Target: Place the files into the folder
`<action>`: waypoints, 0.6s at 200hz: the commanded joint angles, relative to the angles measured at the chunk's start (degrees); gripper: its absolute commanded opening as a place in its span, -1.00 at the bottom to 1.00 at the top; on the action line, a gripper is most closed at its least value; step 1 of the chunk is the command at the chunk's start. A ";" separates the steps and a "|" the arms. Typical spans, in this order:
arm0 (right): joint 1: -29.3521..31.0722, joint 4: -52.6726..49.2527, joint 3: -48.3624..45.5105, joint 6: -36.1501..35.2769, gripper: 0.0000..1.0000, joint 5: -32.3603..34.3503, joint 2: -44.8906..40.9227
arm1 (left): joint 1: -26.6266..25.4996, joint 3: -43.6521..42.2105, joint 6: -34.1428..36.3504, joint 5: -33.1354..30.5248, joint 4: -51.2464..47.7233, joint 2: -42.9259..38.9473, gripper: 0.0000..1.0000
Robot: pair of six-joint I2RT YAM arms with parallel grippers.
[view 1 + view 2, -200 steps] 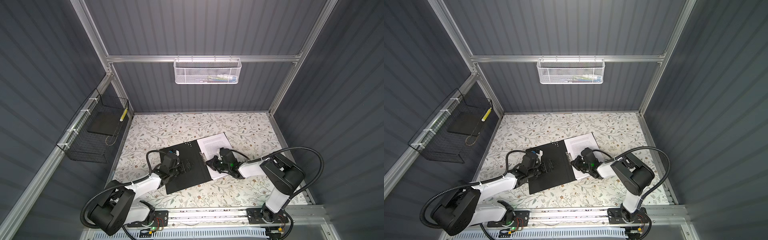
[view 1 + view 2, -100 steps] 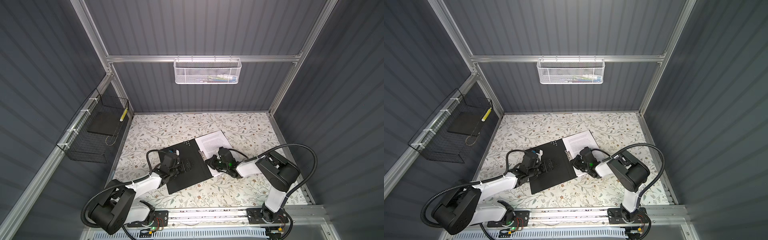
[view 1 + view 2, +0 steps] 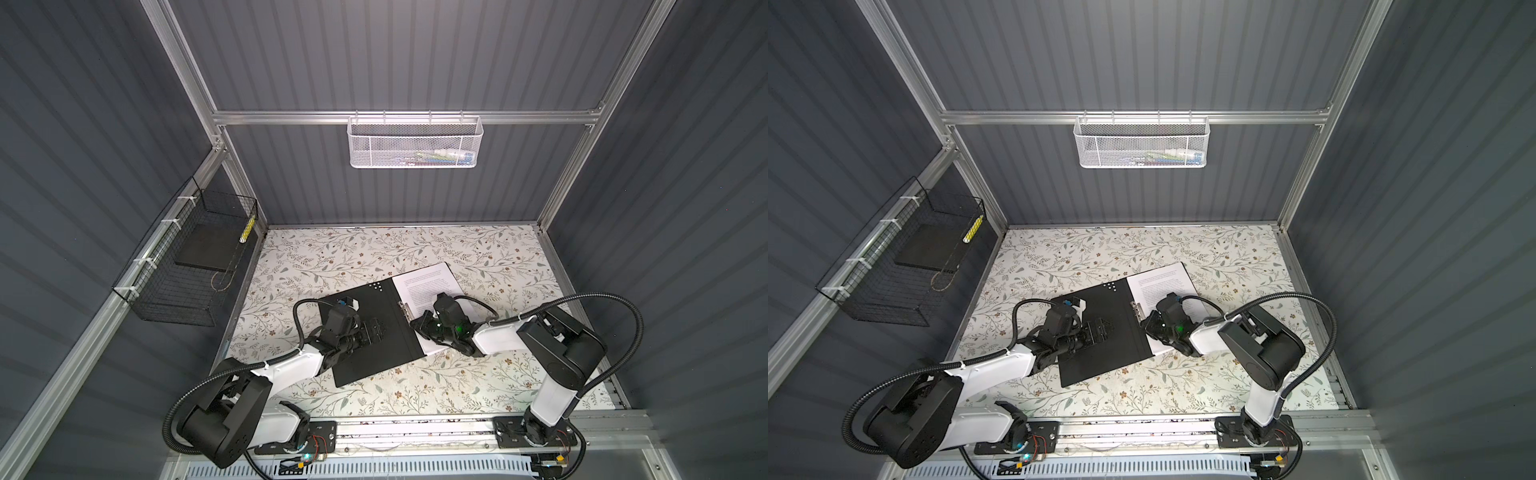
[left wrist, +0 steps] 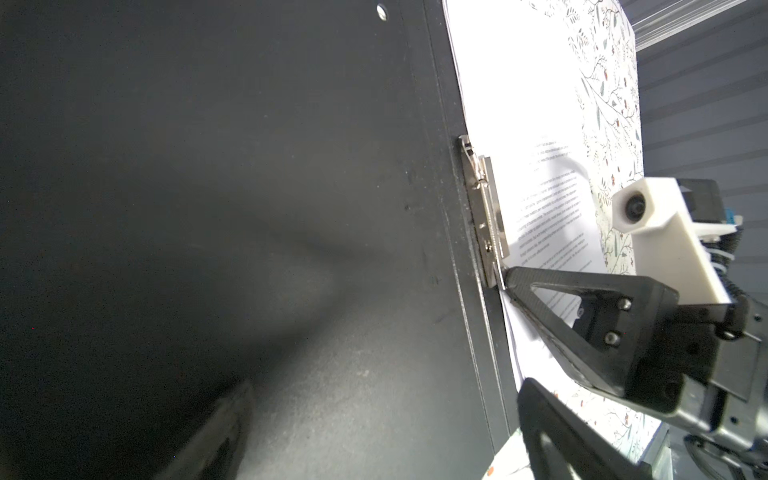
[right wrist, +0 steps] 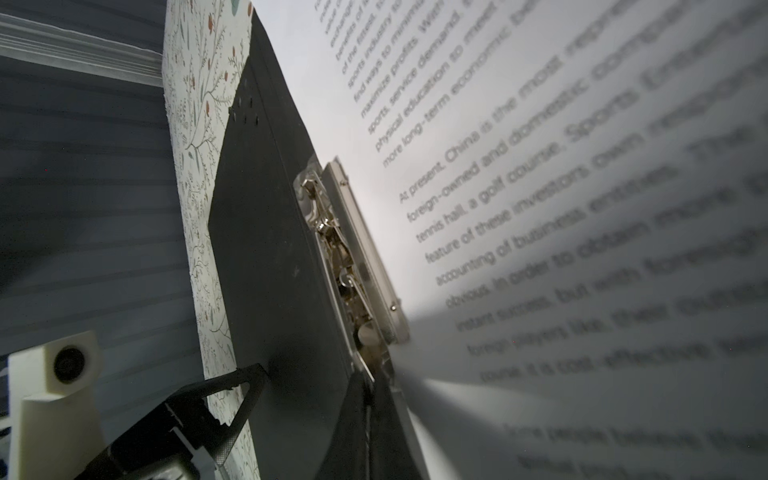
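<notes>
Presently, from where I stand: the folder [image 3: 382,357] [image 3: 1108,357] lies open on the flower-patterned table [image 3: 332,257], skewed, with its black cover flat. The small pale dots [image 3: 377,286] sit at the far corner.

- Files [image 3: 428,282] [image 3: 1163,282]: white printed sheets in a stack just right of the spine, inner edge against the metal clip [image 3: 403,309] [image 4: 486,216] [image 5: 345,257]. Whether the clip plate presses on them I cannot tell. The text is readable in the right wrist view and washed out in the left wrist view.
- Left gripper [image 3: 372,328] [image 3: 1100,328]: spread wide and lying low over the black cover, left of the spine. Nothing is between its fingers. The right wrist view shows one finger [image 5: 237,395] at the cover's edge.
- Right gripper [image 3: 415,326] [image 3: 1146,324] [image 4: 509,276]: fingers pressed together, reaching across the sheets with the tip at the near end of the clip, touching the metal. Whether it pinches the lever or only pushes on it is not clear from any view.

Surroundings:
- A black wire basket [image 3: 187,270] hangs on the left wall with a dark grey slab [image 3: 208,249] in it.
- A white mesh basket [image 3: 415,141] hangs on the back rail. Its contents are too small to make out.
</notes>
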 commanded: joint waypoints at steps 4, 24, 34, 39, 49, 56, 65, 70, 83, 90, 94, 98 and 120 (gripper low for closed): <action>0.90 -15.41 -1.64 -1.13 -1.00 0.86 2.96 | 0.37 -1.75 1.64 0.31 -11.27 2.18 1.00; 1.20 -14.27 -1.46 -2.23 -0.97 -0.43 3.08 | 0.38 -0.62 3.60 4.04 -10.21 0.29 1.00; 1.62 -14.02 -1.08 -3.90 -0.80 -0.46 2.18 | 0.38 -0.11 3.94 6.22 -9.22 -1.61 1.00; 1.84 -14.41 -0.83 -4.71 -0.72 -0.14 1.55 | 0.42 0.23 4.01 7.18 -8.89 -2.62 1.00; 2.18 -15.53 -0.22 -6.79 -0.54 0.56 -0.19 | 0.35 0.98 4.33 9.20 -7.94 -5.15 1.00; 2.23 -16.60 0.29 -8.50 -0.42 0.89 -1.70 | 0.42 1.83 4.59 10.34 -7.97 -7.05 1.00; 2.23 -18.29 0.96 -10.74 -0.26 1.37 -3.89 | 0.41 2.92 5.07 11.50 -9.05 -9.95 1.00; 2.25 -19.24 1.49 -12.20 -0.18 1.57 -5.19 | 0.42 3.52 5.41 11.04 -10.03 -11.76 1.00; 2.22 -22.81 3.19 -16.00 0.04 2.37 -8.62 | 0.42 4.64 6.27 6.76 -14.52 -16.71 1.00; 2.08 -24.46 3.89 -18.10 0.15 2.69 -10.42 | 0.38 5.06 6.48 3.89 -17.33 -19.40 1.00; 1.91 -25.57 4.37 -19.30 0.22 2.91 -11.48 | 0.44 5.30 6.41 2.08 -19.28 -20.68 0.99; 1.78 -26.80 4.89 -20.35 0.30 3.26 -12.41 | 0.44 5.64 6.33 0.37 -21.40 -21.95 1.00; -1.96 -33.83 7.65 -26.86 0.96 4.49 -16.22 | 0.63 6.56 4.73 -7.85 -32.48 -26.40 1.00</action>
